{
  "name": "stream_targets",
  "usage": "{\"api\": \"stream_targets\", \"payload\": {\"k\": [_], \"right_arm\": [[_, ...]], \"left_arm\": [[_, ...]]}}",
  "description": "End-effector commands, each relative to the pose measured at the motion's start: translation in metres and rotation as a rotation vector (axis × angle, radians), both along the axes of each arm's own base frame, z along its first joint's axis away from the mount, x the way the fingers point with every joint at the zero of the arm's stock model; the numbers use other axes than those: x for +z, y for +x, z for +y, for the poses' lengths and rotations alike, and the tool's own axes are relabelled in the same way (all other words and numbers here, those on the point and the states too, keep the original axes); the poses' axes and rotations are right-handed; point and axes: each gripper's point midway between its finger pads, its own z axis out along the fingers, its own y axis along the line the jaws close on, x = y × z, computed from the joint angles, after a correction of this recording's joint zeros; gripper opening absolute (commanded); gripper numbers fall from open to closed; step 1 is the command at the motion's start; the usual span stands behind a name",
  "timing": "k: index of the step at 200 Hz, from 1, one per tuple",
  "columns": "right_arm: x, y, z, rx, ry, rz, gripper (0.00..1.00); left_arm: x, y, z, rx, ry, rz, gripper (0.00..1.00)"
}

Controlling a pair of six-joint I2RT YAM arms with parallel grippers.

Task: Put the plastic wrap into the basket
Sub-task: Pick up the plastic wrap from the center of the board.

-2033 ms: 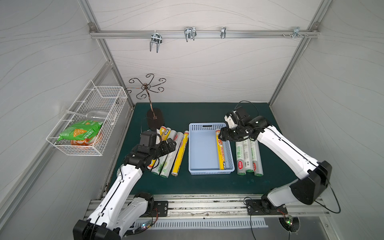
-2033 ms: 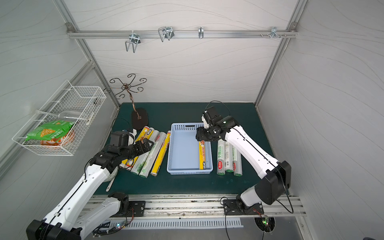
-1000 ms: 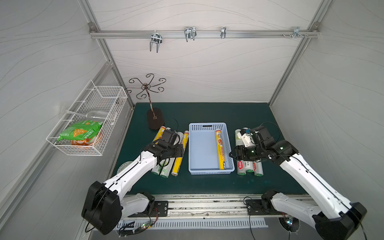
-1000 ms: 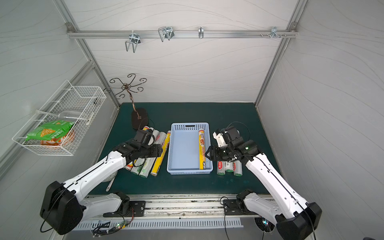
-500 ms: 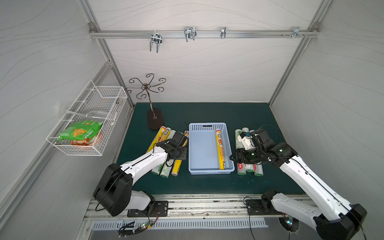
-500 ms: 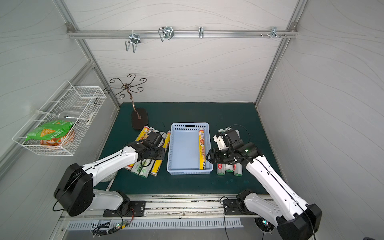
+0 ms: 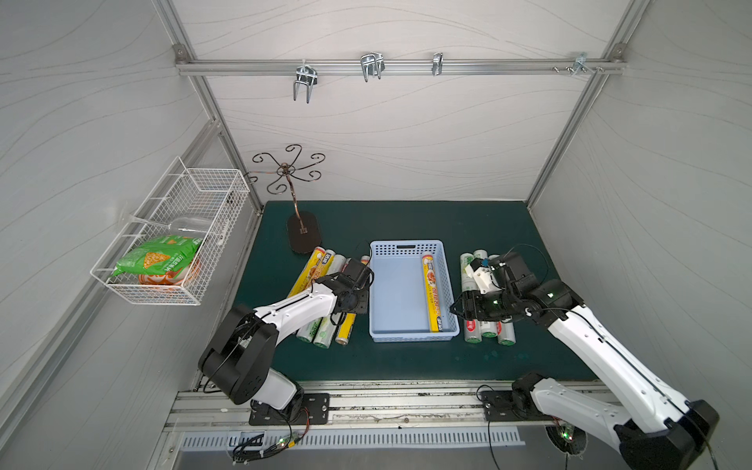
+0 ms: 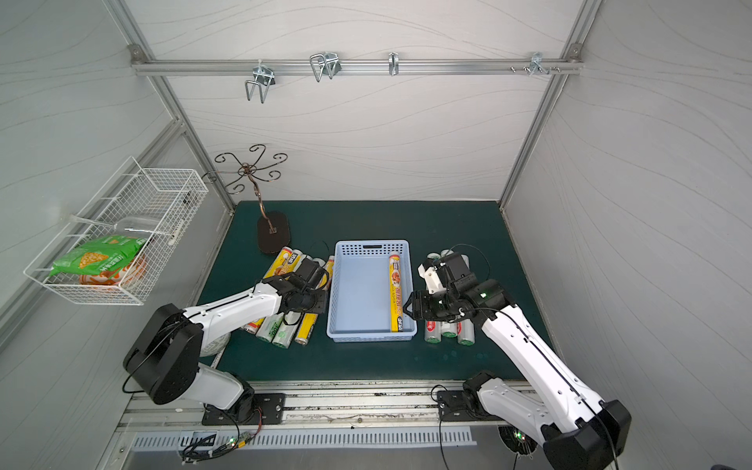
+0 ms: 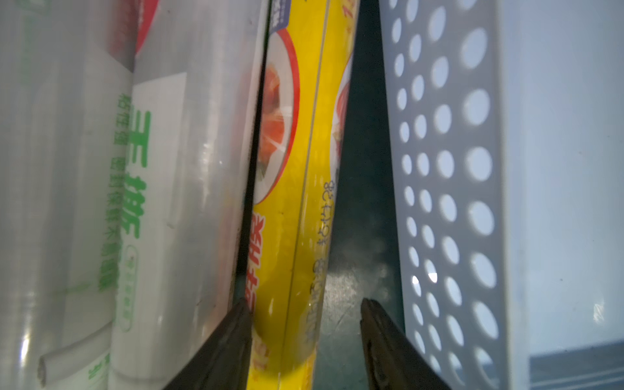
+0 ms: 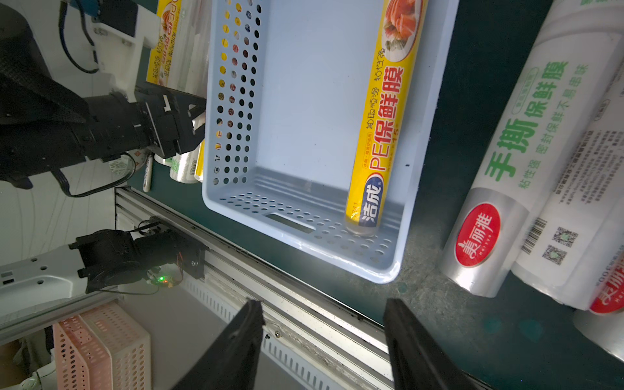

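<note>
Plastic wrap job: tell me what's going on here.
Rolls are being loaded into the blue basket, which holds one yellow-labelled roll. The left end effector straddles a loose yellow roll beside the basket, jaws not fully clamped. The right end effector hangs open and empty near the white rolls.

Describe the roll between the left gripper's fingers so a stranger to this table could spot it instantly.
Find the pale-blue basket in the middle of the green mat; on the left arm's side lie five rolls side by side. It is the yellow roll nearest the basket wall, the left gripper astride it. Its neighbour is white with green print; two other yellow rolls lie farthest out.
</note>
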Motion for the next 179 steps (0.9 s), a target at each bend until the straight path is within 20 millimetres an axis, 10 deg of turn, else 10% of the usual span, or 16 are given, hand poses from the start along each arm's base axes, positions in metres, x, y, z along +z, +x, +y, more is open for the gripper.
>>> {"api": "stream_targets", "payload": {"k": [1, 179], "right_arm": [[-0.003, -0.003, -0.003, 0.004, -0.010, 0.008, 0.62], [-0.011, -0.003, 0.001, -0.001, 0.010, 0.027, 0.61]], "left_arm": [[0.004, 0.013, -0.013, -0.014, -0.038, -0.035, 0.55], [-0.022, 0.017, -0.019, 0.022, -0.047, 0.001, 0.39]]}}
